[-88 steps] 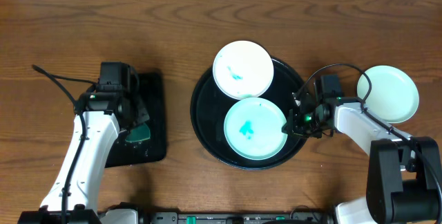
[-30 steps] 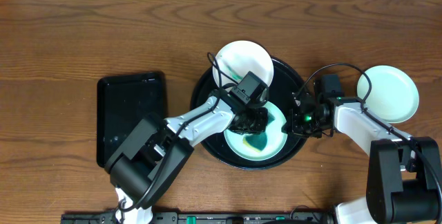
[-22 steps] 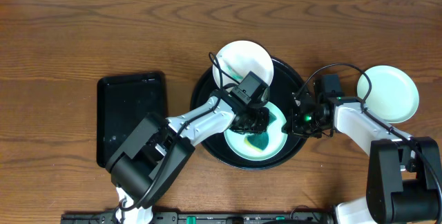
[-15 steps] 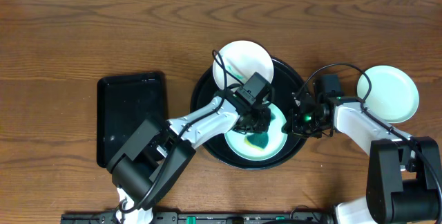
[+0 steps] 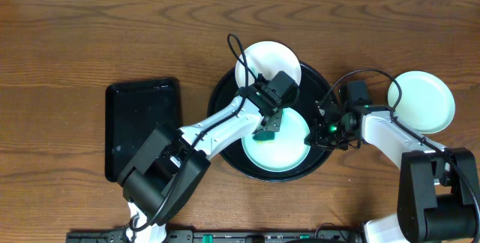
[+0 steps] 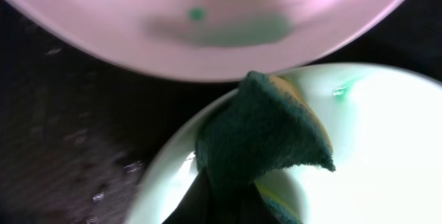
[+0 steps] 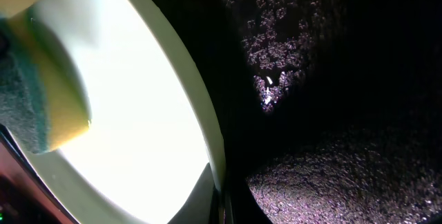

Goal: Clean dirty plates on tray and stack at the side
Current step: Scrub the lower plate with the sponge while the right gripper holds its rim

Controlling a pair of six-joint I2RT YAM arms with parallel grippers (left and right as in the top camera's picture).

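The tray point(image 5: 223, 155) holds two plates. The near plate point(image 5: 283, 150) looks pale mint and wiped. The far plate point(image 5: 270, 58) leans on the tray's back rim and has a teal smear point(image 6: 221, 30). My left gripper point(image 5: 271, 119) is shut on a green and yellow sponge point(image 6: 262, 134) at the near plate's far-left edge point(image 6: 373, 155). My right gripper point(image 5: 322, 128) is shut on the near plate's right rim point(image 7: 207, 124), over the tray floor point(image 7: 345, 79). A third plate point(image 5: 421, 101) lies on the table at the right.
A smaller rectangular black tray point(image 5: 142, 127) lies on the table to the left, with no sponge in it. My left arm reaches across the big tray's left side. A cable loops above the far plate.
My left gripper has dragged the sponge from the near plate's middle up to its far-left edge. The teal smear there is gone. The right arm has not moved.
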